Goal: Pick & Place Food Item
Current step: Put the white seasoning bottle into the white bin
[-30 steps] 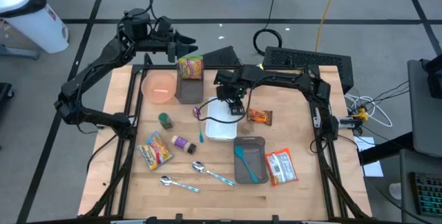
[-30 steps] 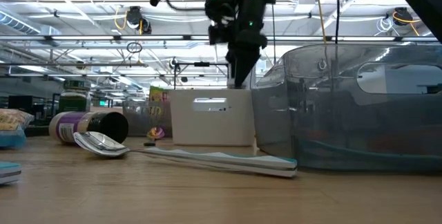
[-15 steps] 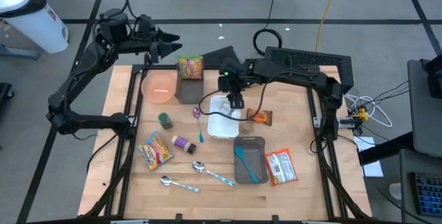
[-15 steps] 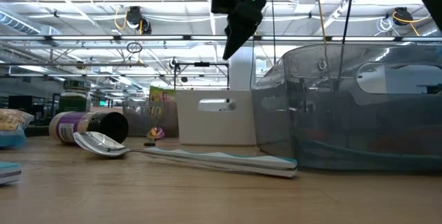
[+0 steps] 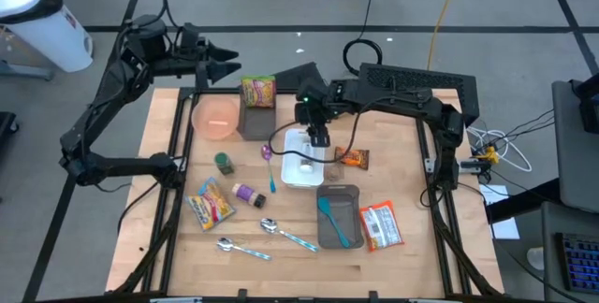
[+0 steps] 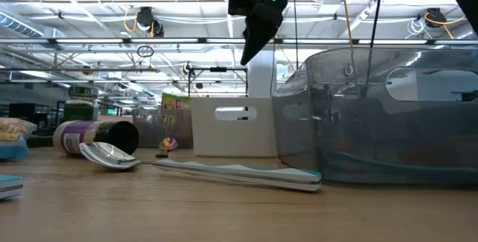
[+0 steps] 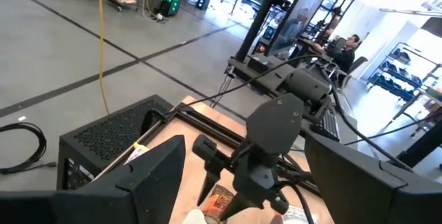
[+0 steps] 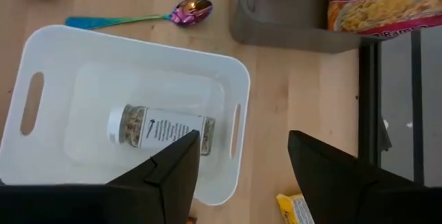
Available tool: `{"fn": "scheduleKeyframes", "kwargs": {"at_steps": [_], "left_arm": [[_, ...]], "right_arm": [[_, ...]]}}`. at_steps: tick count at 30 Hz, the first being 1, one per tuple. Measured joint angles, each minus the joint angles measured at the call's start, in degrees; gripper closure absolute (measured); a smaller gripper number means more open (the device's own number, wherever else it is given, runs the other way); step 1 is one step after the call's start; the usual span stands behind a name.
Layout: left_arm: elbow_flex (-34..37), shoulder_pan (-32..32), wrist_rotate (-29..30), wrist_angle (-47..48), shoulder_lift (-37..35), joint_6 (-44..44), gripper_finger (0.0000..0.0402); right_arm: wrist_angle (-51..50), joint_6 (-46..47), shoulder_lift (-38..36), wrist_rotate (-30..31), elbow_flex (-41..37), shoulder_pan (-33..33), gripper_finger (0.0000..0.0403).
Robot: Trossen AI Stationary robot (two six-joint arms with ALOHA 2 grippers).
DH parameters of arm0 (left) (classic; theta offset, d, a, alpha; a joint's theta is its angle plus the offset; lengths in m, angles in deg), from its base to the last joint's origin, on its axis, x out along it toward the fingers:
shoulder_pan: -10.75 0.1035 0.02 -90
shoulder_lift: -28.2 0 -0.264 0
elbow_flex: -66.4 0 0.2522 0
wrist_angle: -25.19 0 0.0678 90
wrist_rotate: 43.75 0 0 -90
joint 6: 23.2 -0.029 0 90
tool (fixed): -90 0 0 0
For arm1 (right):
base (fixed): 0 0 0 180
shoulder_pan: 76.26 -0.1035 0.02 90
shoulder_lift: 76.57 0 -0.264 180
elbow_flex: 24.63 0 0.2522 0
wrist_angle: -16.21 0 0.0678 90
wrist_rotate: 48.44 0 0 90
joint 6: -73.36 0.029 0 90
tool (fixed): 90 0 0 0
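Observation:
A small spice jar point(image 8: 155, 128) with a white label lies on its side on the floor of the white handled bin point(image 8: 228, 79), which stands mid-table point(image 5: 298, 174). My right gripper point(image 8: 242, 175) hangs open above the bin's far end point(image 5: 319, 137), clear of the jar, fingers slanting down; the low view shows it point(image 6: 252, 42) well above the bin point(image 6: 235, 126). My left gripper point(image 5: 227, 60) stands open and about level, high over the table's far left corner, with nothing between its fingers.
A noodle packet point(image 5: 258, 91) stands in a grey bin at the far side, beside a pink bowl point(image 5: 216, 116). An orange packet point(image 5: 353, 157), a grey tray with a teal spatula point(image 5: 337, 214), a red packet point(image 5: 380, 225), two small jars point(image 5: 247, 193), a snack bag point(image 5: 211, 203) and spoons point(image 5: 281, 233) lie around.
My right gripper has risen out of the white bin and tipped less steeply, staying open; the jar stays lying in the bin. My left gripper has drawn back toward the table's far left corner and gone up a little.

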State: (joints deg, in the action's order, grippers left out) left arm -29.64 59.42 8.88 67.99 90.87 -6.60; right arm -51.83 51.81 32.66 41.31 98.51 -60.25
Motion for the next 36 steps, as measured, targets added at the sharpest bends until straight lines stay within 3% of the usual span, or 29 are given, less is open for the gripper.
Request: {"fn": "scheduleKeyframes", "kwargs": {"at_steps": [5, 9, 16, 20, 27, 36], "left_arm": [[-0.02, -0.02, 0.0, 0.0, -0.02, -1.03, 0.0101], [-0.02, -0.02, 0.01, 1.97, -0.04, -2.41, 0.0101], [0.0, -0.51, 0.08, 11.51, 0.77, -7.26, 0.0101], [0.04, -1.16, 0.67, 15.44, 1.4, -9.3, 0.0101], [0.42, -1.29, 2.04, 24.6, 1.49, -15.2, 0.0099], [12.66, -9.2, 1.56, 19.63, 5.1, -11.38, 0.0099]], "right_arm": [[1.63, 2.28, 0.0, -0.39, 0.0, 0.25, 0.019], [2.38, 5.42, 0.0, -4.47, 0.0, 1.16, 0.019], [13.69, 16.06, 0.0, -19.67, 0.0, 2.56, 0.019], [17.91, 16.6, 0.0, -25.31, 0.0, 2.51, 0.019], [14.54, 16.38, 0.0, -25.49, 0.0, 3.03, 0.019], [16.21, 19.26, -4.18, -19.41, -2.63, 4.25, 0.019]]}}
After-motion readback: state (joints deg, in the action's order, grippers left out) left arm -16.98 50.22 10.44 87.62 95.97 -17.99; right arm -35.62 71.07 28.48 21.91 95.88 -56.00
